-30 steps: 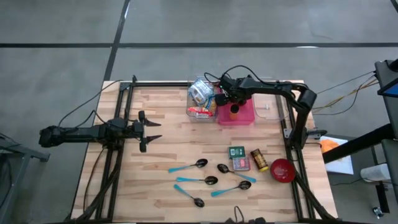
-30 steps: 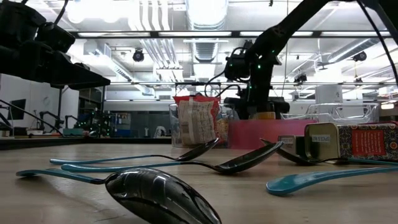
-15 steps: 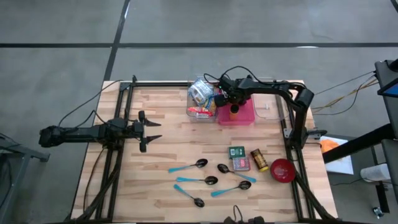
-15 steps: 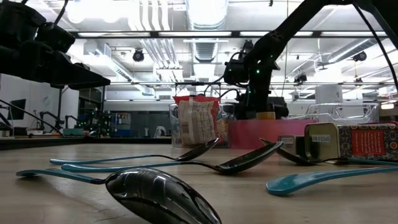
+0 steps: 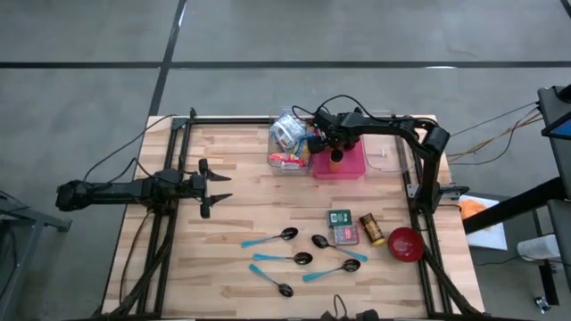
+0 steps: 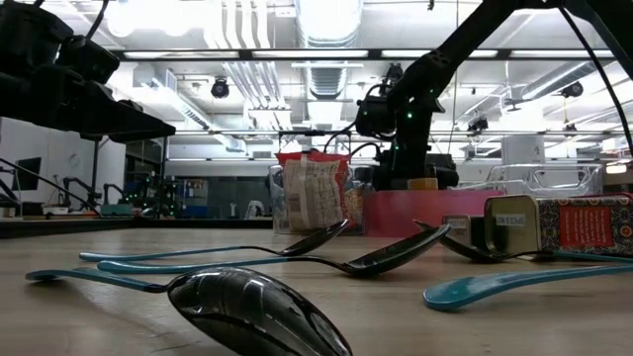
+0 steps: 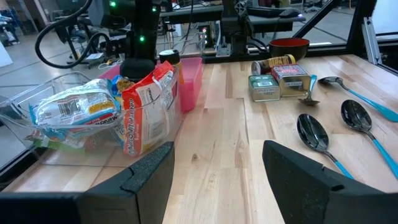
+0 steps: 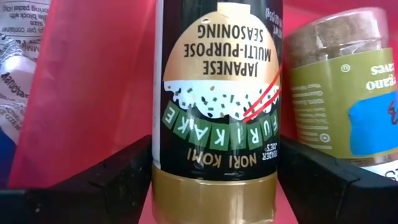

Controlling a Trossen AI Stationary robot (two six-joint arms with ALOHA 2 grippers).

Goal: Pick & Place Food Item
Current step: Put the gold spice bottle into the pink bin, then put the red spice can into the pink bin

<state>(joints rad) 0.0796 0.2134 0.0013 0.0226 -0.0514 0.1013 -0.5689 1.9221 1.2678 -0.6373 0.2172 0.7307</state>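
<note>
Furikake bottle: dark bottle with gold cap, label reads "JAPANESE MULTI-PURPOSE SEASONING", "FURIKAKE", "NORI KOMI"; in the right wrist view the writing appears inverted with the cap at the bottom
Bottle axis: long axis runs across the right gripper's line of sight, cap end at the bottom of the right wrist view
Bottle location: inside the pink bin at the far middle of the table, between the right gripper's fingers
Right gripper: over the pink bin, fingers spread either side of the bottle; whether they touch its sides cannot be told
Neighbouring jar: beside the bottle in the same bin, brown speckled contents, green label with partly readable letters and a blue patch
Clear bin: just beside the pink bin, holds crinkled snack packets; print too small to read
Left gripper: waiting at the left of the table, well apart from the bins, fingers spread, holding nothing
Tins: two small tins side by side, green and red, near a brown jar lying on its side; labels unreadable
Red bowl: near right edge, beside the jar
Spoons: several, teal handles, scattered at the near middle
</note>
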